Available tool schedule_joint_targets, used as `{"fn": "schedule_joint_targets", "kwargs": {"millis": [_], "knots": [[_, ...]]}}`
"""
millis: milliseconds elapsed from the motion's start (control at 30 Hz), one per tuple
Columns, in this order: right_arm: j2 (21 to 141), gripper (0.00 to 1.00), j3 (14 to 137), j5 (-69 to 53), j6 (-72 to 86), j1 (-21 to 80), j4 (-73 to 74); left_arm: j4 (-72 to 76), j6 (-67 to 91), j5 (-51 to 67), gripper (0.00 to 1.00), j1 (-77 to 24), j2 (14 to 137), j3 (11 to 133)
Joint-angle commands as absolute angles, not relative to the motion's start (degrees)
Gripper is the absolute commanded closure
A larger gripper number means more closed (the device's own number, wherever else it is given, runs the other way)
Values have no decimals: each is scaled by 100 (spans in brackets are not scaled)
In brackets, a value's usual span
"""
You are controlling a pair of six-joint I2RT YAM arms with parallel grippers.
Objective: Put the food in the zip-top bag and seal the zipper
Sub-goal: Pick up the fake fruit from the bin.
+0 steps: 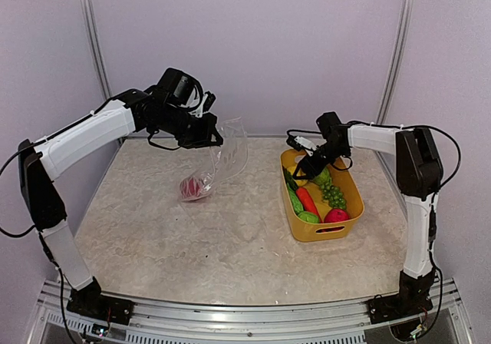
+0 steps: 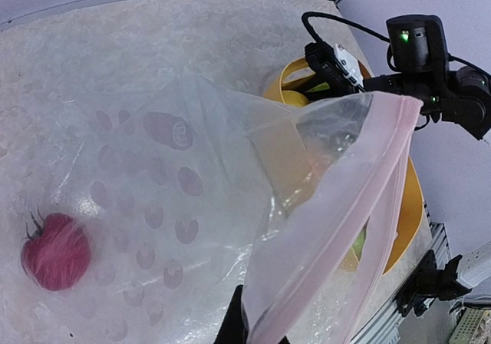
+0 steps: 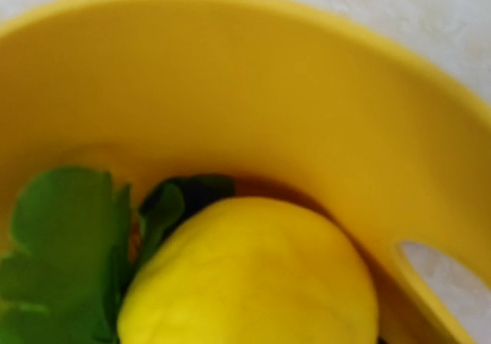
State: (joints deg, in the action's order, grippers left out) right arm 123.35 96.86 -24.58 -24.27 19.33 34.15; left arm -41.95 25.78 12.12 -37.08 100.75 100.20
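From overhead, your left tool is raised over the mottled beige table. It is pinched on the mouth edge of the clear thin plastic zip-top bag. The bag hangs down with a red round toy fruit in its bottom. Only your left wrist view shows the bag's pink-tinted closure strip, running along that mouth edge.

Your right tool is lowered into the far end of the yellow plastic basket. Also in the basket are green toy grapes, a long orange toy carrot and a green toy cucumber. Overhead partly hides what your right wrist view shows up close: a yellow round toy fruit and a green toy leaf against the basket wall. The overhead view shows its fingers in the basket, and that tool is about half open.
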Motion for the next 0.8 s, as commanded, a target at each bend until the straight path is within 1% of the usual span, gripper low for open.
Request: {"fn": "schedule_joint_targets", "kwargs": {"millis": [0, 33, 200, 367, 567, 767], "knots": [[11848, 63, 9373, -2010, -2329, 1969, 3296, -4082, 2628, 1274, 100, -3734, 9915, 9927], [11689, 65, 9264, -1987, -2329, 1971, 3303, -4064, 2628, 1274, 100, -3729, 9914, 9925], [10666, 67, 8690, -2034, -2308, 1973, 3389, -3989, 2644, 1262, 100, -3727, 9946, 9916], [9857, 67, 8601, -2668, -2261, 1998, 3717, -3908, 2721, 1274, 100, -3735, 10027, 9960], [9361, 67, 8938, -3402, -2230, 2510, 3963, -3823, 2825, 1263, 100, -3735, 10147, 10022], [9473, 66, 9666, -3870, -2129, 3242, 3907, -3865, 2889, 1265, 100, -3748, 10270, 10149]]}}
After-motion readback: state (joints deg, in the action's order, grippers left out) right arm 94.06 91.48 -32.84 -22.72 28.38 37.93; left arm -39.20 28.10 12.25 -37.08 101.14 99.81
